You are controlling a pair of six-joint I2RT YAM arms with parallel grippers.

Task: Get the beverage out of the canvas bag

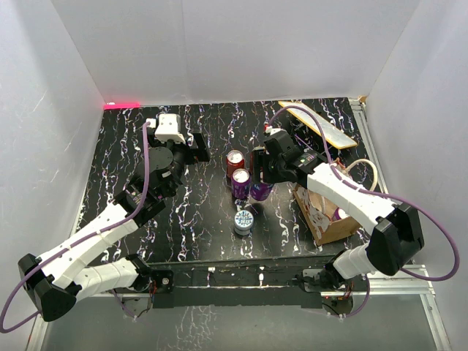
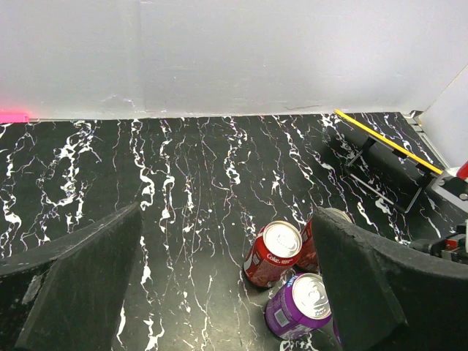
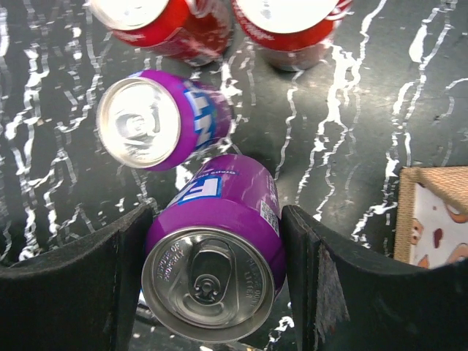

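My right gripper [image 3: 216,281] is shut on the beverage, a purple can [image 3: 216,248], with a finger on each side of it. In the top view that can [image 1: 261,191] hangs just left of the canvas bag [image 1: 322,219], a tan tote with a whitish printed side [image 3: 439,227]. A second purple can [image 3: 157,121] and two red cans [image 3: 292,22] stand on the table just beyond the held one. Farther left, my left gripper [image 2: 227,292] is open with nothing between its fingers, and it faces the red can [image 2: 272,252] and the purple can [image 2: 298,306].
A silver-topped can [image 1: 243,221] stands near the front, below the can group. A yellow-edged black stand [image 1: 322,128] sits at the back right. Pink tape [image 1: 121,104] marks the back left corner. White walls close in the black marbled table [image 1: 146,241].
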